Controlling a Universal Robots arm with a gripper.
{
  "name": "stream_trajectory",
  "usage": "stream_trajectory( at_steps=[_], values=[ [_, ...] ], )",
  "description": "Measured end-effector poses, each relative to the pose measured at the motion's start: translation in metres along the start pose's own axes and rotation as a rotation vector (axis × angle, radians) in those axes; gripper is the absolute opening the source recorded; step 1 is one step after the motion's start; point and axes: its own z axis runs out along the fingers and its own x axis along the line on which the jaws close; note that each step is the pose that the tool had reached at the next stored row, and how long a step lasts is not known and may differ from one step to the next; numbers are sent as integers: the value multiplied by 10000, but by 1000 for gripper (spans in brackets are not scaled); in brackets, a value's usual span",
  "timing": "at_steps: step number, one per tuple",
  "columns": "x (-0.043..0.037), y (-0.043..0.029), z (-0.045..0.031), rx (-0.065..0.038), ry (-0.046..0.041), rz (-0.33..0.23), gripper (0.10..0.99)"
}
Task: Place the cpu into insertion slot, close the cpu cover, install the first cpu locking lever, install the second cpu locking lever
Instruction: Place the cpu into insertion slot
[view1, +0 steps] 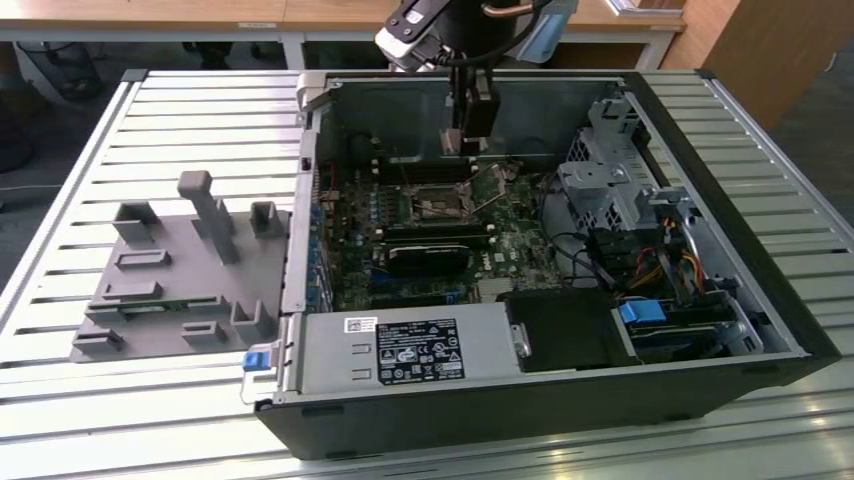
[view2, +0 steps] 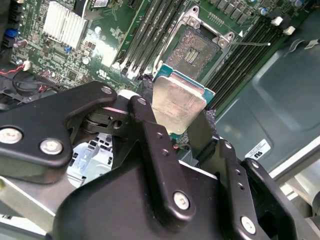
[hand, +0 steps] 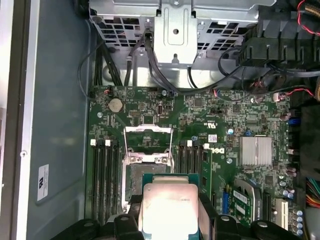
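Over slatted tabletop (view1: 134, 420), inside open computer case (view1: 534, 410): holds cpu (hand: 170, 210) by its edges between narrow jaws, hovers clear above motherboard (hand: 200, 115), just short of insertion slot (hand: 134, 180) (cpu cover (hand: 148, 130) raised, pins bare).

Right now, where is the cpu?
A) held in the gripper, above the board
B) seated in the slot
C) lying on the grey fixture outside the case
A: the gripper clamps the cpu by its edges, and the slot beyond it is empty.
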Motion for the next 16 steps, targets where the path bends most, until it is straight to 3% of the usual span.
stream_trajectory(
  at_steps=[16],
  values=[
    [17,-12,138,0,0,0,525]
  ],
)
